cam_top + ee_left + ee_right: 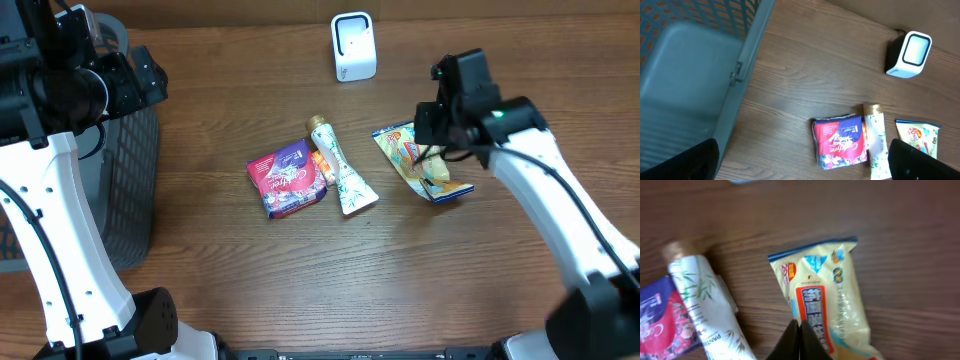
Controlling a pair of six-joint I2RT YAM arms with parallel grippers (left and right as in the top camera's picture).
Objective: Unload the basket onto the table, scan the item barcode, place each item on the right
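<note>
At my left a grey mesh basket (135, 200) stands at the wooden tabletop's (300, 280) edge. Near the middle a red pouch (288, 178) lies flat, touching a white tube (340, 172) on its right, gold cap pointing away.

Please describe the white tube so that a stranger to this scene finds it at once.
Start at the white scanner at the far edge of the table. In front of it lie three larger items; the tube is the middle one. Unlike the red packet and yellow pouch, it is slim, white, gold-capped.
</note>
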